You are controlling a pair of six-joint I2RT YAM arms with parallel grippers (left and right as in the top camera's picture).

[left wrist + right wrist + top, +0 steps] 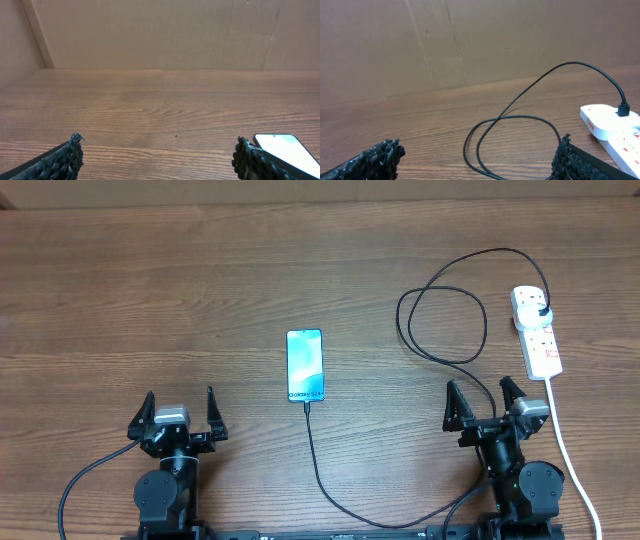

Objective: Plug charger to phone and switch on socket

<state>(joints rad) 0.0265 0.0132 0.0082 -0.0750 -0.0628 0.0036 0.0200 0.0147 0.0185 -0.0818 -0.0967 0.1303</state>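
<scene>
The phone (305, 366) lies face up in the middle of the table, its blue-teal screen lit; its corner shows in the left wrist view (287, 150). The charger cable (440, 330) runs from the phone's near end, along the front edge, loops at the right and ends in a black plug (541, 312) seated in the white socket strip (537, 332). The strip (612, 125) and cable loop (510, 135) show in the right wrist view. My left gripper (180, 412) is open and empty at front left. My right gripper (483, 405) is open and empty, near the strip.
The strip's white cord (572, 460) runs down the right side past my right arm. A brown cardboard wall (160, 30) stands behind the wooden table (150, 300).
</scene>
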